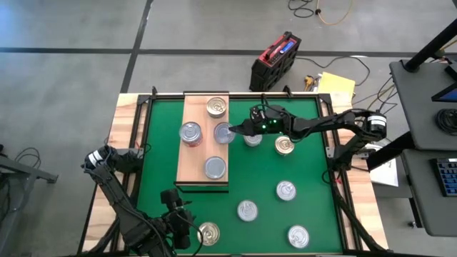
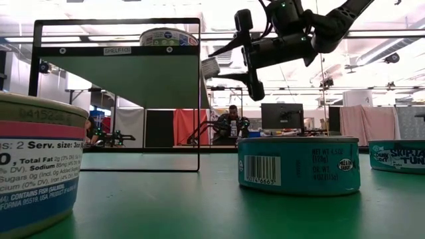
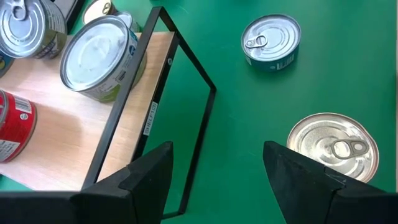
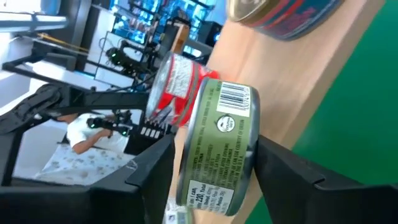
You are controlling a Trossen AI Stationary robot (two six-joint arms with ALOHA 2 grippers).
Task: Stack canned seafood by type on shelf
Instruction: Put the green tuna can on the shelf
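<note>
The shelf [image 1: 203, 151] is a pale wooden board on a black frame, left of the mat's middle. On it stand a gold-lidded can [image 1: 216, 107], a red-labelled can [image 1: 190, 133] and a silver-topped can [image 1: 215, 168]. My right gripper [image 1: 230, 131] reaches in level from the table's right, shut on a green-labelled can [image 4: 217, 149] at the shelf's right edge. My left gripper [image 3: 217, 186] hangs open over the mat near the shelf's near left corner, beside a pale-lidded can [image 3: 334, 145]. My right gripper has the green-labelled can between its two fingers, one finger [image 4: 155, 168] on one flat face and the other on the opposite face. The wrist is rolled, so one finger stands above the can and one below. The can [image 2: 210, 67] sits tilted; whether it touches the board I cannot tell.
Several more cans stand loose on the green mat [image 1: 314, 171] right of the shelf, two of them [image 1: 252, 138] [image 1: 285, 145] under my right arm. A red case [image 1: 277, 58] lies on the floor beyond the far edge. Bare mat lies between the shelf and the near cans.
</note>
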